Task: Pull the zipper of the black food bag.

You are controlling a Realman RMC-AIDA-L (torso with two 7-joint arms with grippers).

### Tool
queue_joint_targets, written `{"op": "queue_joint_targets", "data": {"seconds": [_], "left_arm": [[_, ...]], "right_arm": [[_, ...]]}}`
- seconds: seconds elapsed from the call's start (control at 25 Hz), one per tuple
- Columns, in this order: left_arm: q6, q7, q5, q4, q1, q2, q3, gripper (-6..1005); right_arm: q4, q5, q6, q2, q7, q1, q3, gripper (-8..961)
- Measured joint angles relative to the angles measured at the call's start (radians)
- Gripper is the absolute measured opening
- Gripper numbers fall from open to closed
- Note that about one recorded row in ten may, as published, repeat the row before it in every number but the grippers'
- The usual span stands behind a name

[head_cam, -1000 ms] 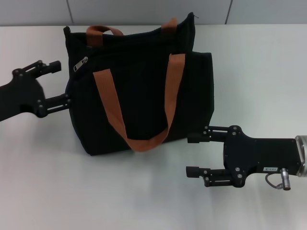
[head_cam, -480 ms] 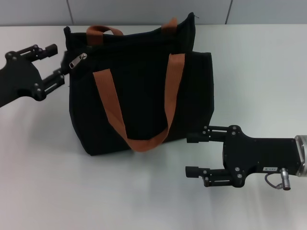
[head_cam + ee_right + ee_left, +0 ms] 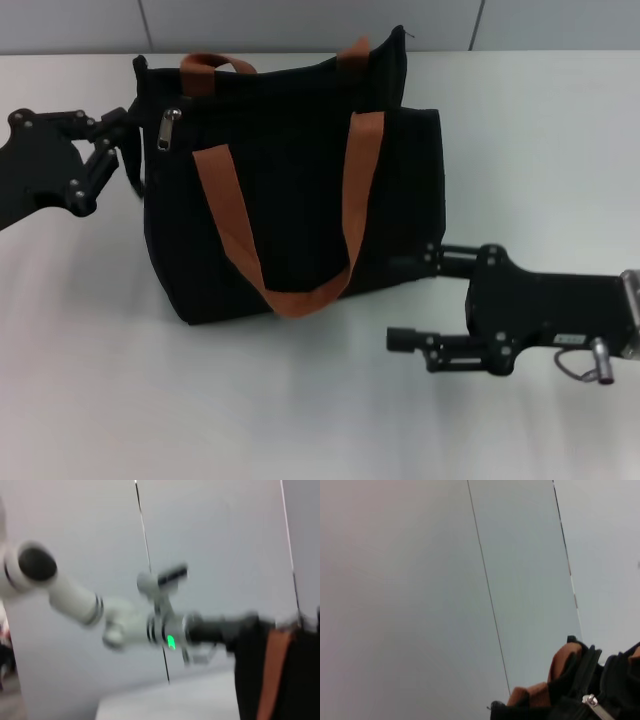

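Nearest the camera, the right gripper (image 3: 410,305) is seen just beside the near right corner of the black food bag (image 3: 300,190), its jaws spread wide; one finger appears to touch the bag's lower right edge while the other lies apart from it over the white surface (image 3: 300,400), and nothing is held. The bag stands on that surface with one orange-brown handle (image 3: 290,230) draped down its front. At the bag's far left top corner the zipper (image 3: 170,128) hangs as a small silver tab at the end of its track. The left gripper (image 3: 112,150) is placed just beside that corner, jaws narrowly parted, and the tab does not seem to be gripped. The pull is judged not yet begun: grasping and drawing remain. The bag's contents cannot be seen.
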Motion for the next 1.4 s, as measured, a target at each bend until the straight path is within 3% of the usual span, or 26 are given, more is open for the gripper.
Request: {"op": "queue_joint_targets", "data": {"seconds": [0.08, 0.28, 0.68, 1.0, 1.4], "left_arm": [[0.005, 0.005, -0.01, 0.0, 0.005, -0.002, 0.0, 118], [0.01, 0.031, -0.026, 0.004, 0.016, -0.015, 0.0, 22], [0.062, 0.061, -0.064, 0.014, 0.03, -0.033, 0.0, 28], [0.068, 0.065, -0.073, 0.014, 0.03, -0.032, 0.001, 33], [0.07, 0.065, -0.075, 0.014, 0.019, -0.034, 0.0, 39]], "right_arm": [[0.0, 0.047, -0.04, 0.0, 0.027, 0.001, 0.0, 685], [-0.008, 0.262, -0.091, -0.004, 0.259, 0.037, -0.005, 682], [-0.106, 0.297, 0.02, -0.006, 0.695, 0.206, -0.027, 676], [-0.191, 0.278, 0.246, -0.026, 1.033, 0.344, -0.268, 670], [-0.193, 0.125, 0.38, -0.02, 1.21, 0.482, -0.323, 664]]}}
